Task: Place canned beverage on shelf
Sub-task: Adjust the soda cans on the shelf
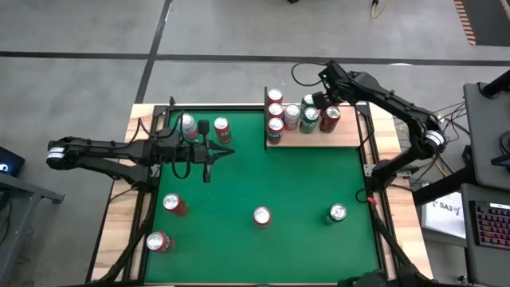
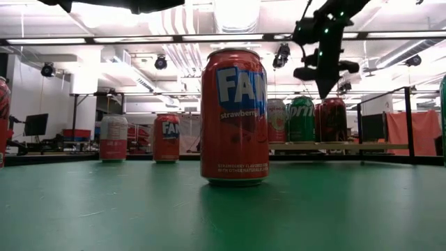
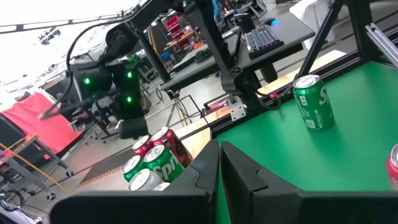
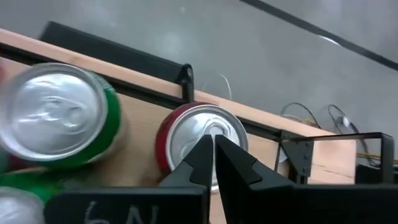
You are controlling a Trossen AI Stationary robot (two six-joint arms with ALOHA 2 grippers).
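The shelf (image 1: pixel 351 137), a pale wooden board with black rods, sits at the table's far right and bears several red and green cans (image 1: pixel 291 118). My right gripper (image 1: pixel 320 100) is shut and slants down over those cans. In the right wrist view its tips (image 4: pixel 213 142) stand above the lid of a red can (image 4: pixel 186 134), beside a green can (image 4: pixel 59 118). In the low view it hangs over the shelf cans (image 2: pixel 326 94). My left gripper (image 1: pixel 231 151) waits shut and level over the table's left half. On the green felt stand a red can (image 1: pixel 261 216) and a green can (image 1: pixel 337 213).
More cans stand on the felt: a white one (image 1: pixel 187 125) and a red one (image 1: pixel 221 129) by the left arm, two red ones (image 1: pixel 174 204) (image 1: pixel 158 241) near left. The shelf's black posts (image 2: pixel 408 122) rise at its corners. Bare felt lies mid-table.
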